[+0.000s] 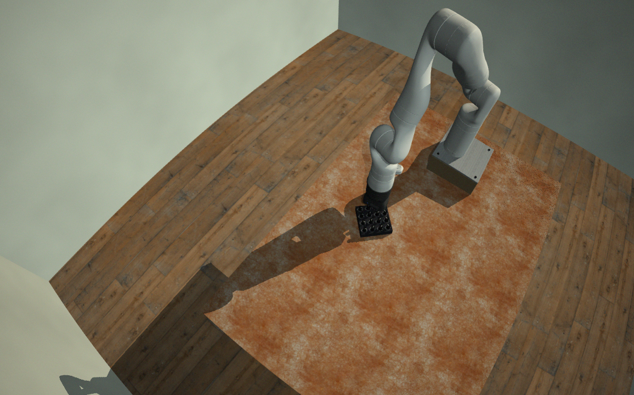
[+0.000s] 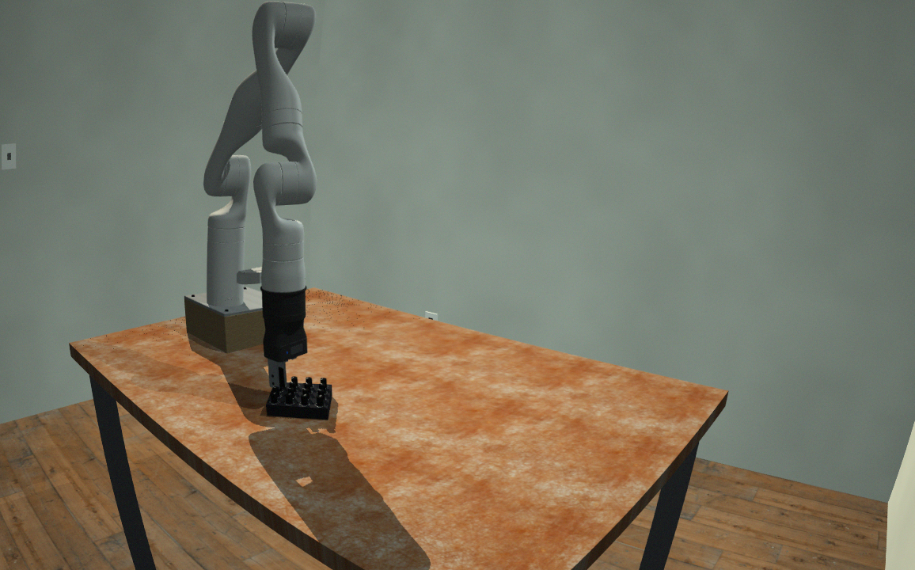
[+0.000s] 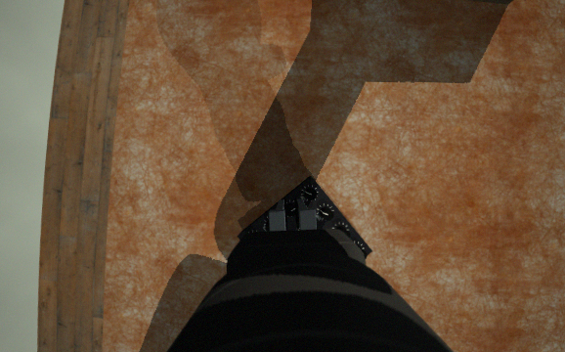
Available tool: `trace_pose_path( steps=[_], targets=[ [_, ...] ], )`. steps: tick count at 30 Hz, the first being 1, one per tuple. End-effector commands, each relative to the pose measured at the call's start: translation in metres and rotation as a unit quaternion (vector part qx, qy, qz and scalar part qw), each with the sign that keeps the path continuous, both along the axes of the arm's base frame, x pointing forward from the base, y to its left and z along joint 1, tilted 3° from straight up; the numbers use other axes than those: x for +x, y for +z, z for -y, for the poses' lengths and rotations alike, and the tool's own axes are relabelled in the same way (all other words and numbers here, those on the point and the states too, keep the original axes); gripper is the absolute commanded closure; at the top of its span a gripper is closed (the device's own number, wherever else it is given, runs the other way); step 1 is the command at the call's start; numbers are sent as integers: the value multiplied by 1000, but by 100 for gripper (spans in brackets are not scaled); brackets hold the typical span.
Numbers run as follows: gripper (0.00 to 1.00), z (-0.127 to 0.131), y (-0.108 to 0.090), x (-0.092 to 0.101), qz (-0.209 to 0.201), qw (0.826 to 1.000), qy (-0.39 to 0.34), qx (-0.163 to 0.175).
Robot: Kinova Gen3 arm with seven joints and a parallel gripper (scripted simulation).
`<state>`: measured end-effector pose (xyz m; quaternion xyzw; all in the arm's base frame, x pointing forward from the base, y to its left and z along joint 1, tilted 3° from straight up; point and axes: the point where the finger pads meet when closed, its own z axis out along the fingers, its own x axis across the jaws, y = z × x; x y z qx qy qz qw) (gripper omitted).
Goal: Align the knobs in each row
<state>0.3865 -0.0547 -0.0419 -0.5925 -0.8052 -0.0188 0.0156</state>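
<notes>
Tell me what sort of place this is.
Probably a bare test room: a grey arm on a block bolted to a rust-coloured table, plank floor, plain walls. Its tool grips a knob on the small black knob box.

Grey-green walls [image 2: 588,176], wood plank floor [image 1: 186,162], rust-orange table [image 2: 518,425] on dark legs, hard shadows

End effector [image 2: 275,386] on corner knob [image 2: 275,392]
</notes>
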Motion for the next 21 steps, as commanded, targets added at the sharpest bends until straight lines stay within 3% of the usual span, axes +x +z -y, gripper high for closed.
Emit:
trace_pose_path(
  steps=[1,12,21],
  targets=[
    [70,0,1,1,3,1000,25,1],
    [70,0,1,1,9,988,156,1],
    [70,0,1,1,12,975,221,2]
  ],
)
